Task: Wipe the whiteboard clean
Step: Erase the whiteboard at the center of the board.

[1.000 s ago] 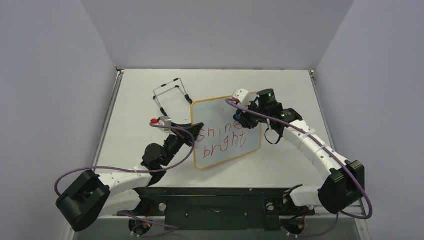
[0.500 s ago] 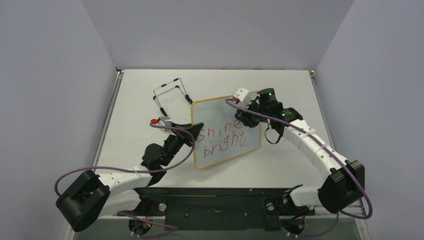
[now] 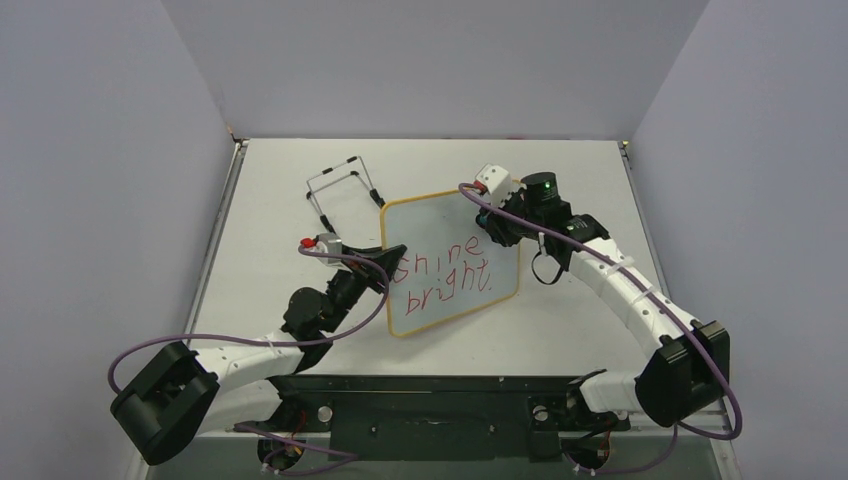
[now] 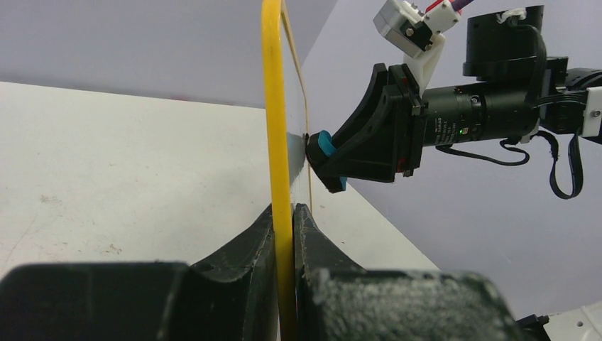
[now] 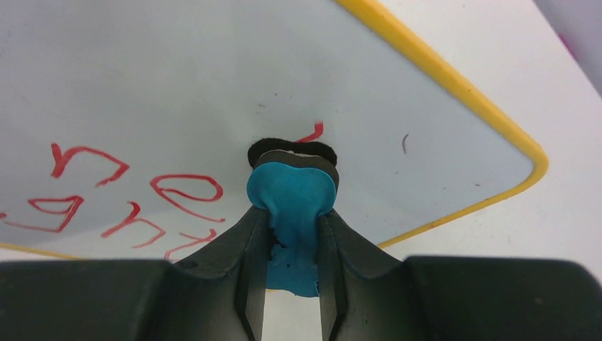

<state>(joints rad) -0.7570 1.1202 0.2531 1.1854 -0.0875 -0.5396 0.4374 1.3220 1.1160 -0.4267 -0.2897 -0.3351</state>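
The erasing is partly done, judging by the face: the red writing (image 3: 445,280) reads whole across the lower half of the whiteboard (image 3: 440,225), with only a stray red fleck beside the blue eraser (image 5: 291,188). The right gripper (image 3: 497,228) pinches that eraser and presses it on the board near its far right corner. The left gripper (image 4: 285,213) clamps the board's yellow frame at the left edge. The board sits mid-table (image 3: 280,170) between the arms, face tilted up toward the right arm. Its long axis seemingly follows the lines of writing – left to right, slanting farther away at the right.
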